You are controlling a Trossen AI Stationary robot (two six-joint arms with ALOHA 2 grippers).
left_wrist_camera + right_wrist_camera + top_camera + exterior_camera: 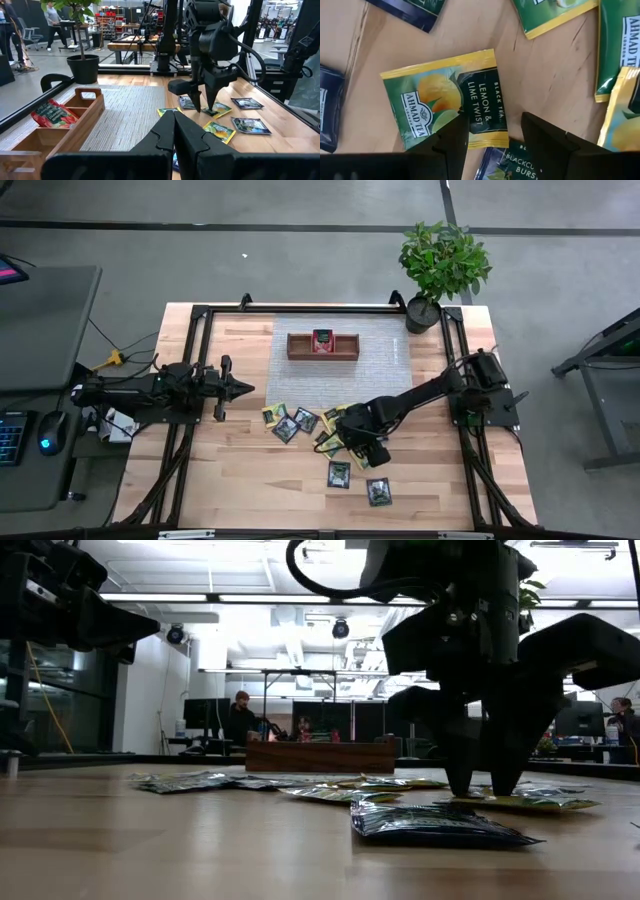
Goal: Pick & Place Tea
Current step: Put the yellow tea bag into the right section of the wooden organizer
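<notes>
We see the tea packets (pixel 330 435) scattered on the table in front of the wooden tray (pixel 323 346); only one red packet (pixel 322 341) lies inside it. Our right gripper (pixel 362 448) hangs partly open above a yellow-green packet (pixel 447 105), holding nothing. Most remains.

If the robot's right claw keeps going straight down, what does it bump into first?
Most likely the yellow-green lemon and lime tea packet: the open right gripper points down right over its edge, close above the table.
</notes>
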